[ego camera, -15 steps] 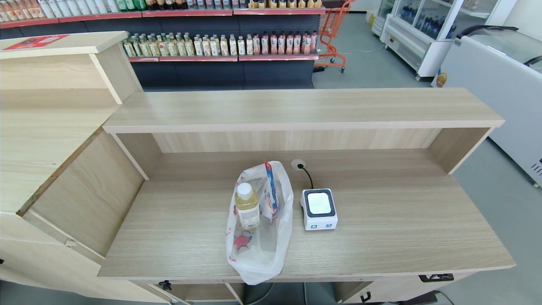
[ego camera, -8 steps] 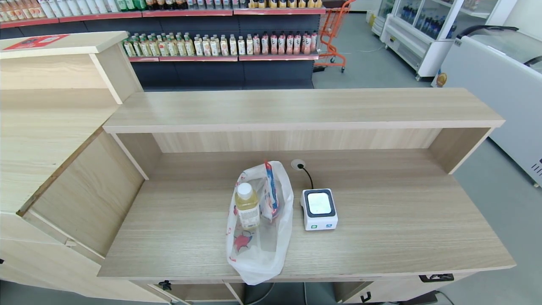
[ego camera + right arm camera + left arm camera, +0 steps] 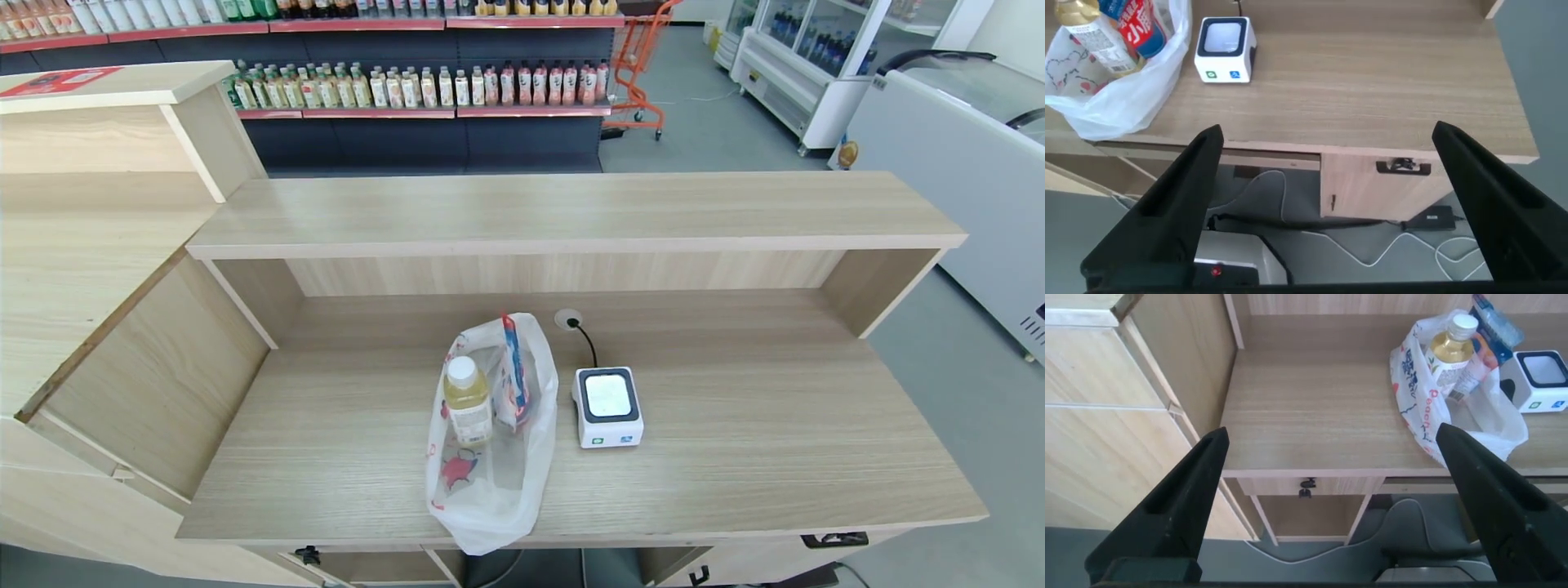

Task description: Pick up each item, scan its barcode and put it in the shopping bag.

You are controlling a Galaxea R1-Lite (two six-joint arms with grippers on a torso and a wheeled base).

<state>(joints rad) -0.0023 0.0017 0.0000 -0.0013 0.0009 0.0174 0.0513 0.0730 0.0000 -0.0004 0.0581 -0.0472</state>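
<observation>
The head camera and both grippers have shifted: juice bottle (image 3: 468,404) and snack packet (image 3: 513,371) sit inside the shopping bag (image 3: 482,506) just beside the barcode scanner (image 3: 608,406), left gripper (image 3: 1333,434) and right gripper (image 3: 1327,131) hang released, so packing looks done, needing only withdrawal.

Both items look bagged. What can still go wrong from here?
The translucent white plastic shopping bag sags over the wooden counter's front edge; it may slide off.
The yellow-drink bottle with a white cap rests by the bag's open mouth and might roll out.
Tugging the bag could nudge the nearby white square scanner.
</observation>
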